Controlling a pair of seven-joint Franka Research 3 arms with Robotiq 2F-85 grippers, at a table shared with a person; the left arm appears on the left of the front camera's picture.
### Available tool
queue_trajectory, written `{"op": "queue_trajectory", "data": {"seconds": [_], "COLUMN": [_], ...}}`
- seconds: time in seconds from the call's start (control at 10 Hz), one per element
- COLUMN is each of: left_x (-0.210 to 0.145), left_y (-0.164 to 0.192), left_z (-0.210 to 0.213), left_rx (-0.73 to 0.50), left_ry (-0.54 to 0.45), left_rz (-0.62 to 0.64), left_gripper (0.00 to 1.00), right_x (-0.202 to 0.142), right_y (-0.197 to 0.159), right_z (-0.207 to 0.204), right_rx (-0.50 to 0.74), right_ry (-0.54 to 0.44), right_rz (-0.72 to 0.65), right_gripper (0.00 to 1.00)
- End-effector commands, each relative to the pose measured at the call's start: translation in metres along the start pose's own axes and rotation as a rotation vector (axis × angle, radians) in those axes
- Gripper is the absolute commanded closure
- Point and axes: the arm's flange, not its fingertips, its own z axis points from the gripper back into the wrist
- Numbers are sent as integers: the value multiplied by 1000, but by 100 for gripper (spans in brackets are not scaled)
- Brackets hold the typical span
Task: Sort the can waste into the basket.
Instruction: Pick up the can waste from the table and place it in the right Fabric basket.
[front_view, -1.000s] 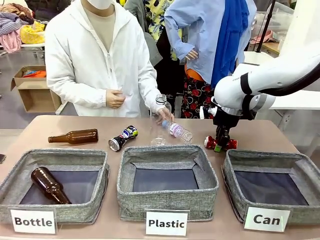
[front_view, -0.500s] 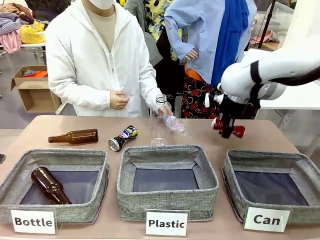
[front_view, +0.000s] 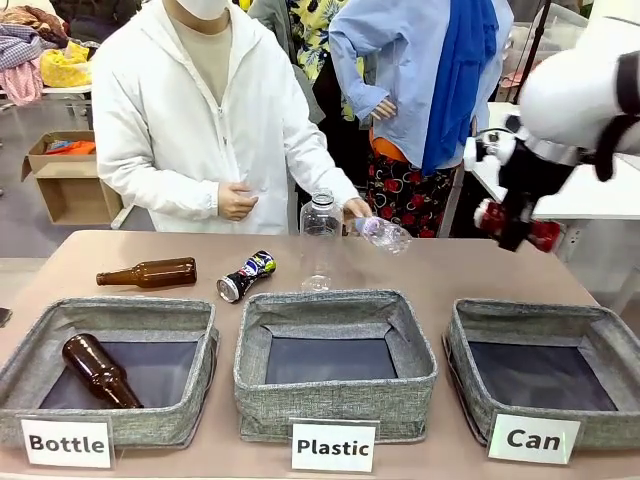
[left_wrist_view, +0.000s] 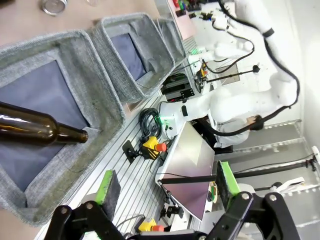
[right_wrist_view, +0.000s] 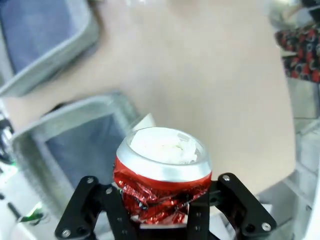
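Observation:
My right gripper (front_view: 515, 226) hangs high above the table's right end, shut on the crushed red can (front_view: 543, 234). It is beyond the far rim of the grey basket (front_view: 462, 345) signed "Can". In the right wrist view the red can (right_wrist_view: 162, 172) sits crosswise between the jaws of my right gripper (right_wrist_view: 162, 200), over a grey basket rim (right_wrist_view: 65, 127). The black can (front_view: 246, 276) lies on its side on the table behind the middle bin. My left gripper (left_wrist_view: 165, 185) is open, off the table's near edge beside the bottle bin.
A person across the table holds a clear plastic bottle (front_view: 383, 234) tilted in one hand; another clear bottle (front_view: 320, 215) stands upright nearby. A brown bottle (front_view: 150, 272) lies on the table and one (front_view: 98, 370) lies in the "Bottle" bin. The "Plastic" bin (front_view: 335, 410) is in the middle.
My right gripper closed on the red can at the table, then lifted it up and to the right. The person's hand moved the plastic bottle to the right.

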Motion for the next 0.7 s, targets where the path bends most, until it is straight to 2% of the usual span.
{"op": "queue_trajectory", "data": {"seconds": [0.0,0.2,0.6], "left_x": [-1,-1,-1], "left_y": [-2,-2,-2], "left_z": [1,1,1], "left_rx": [-10,-10,-10], "left_ry": [2,2,2], "left_rz": [-10,-10,-10], "left_gripper": [0,0,0], "right_x": [-31,-60,-69], "right_y": [45,69,64], "right_z": [5,2,-8], "right_rx": [11,12,41], "right_ry": [26,39,37], "right_rz": [19,29,23], "right_gripper": [100,100,100]}}
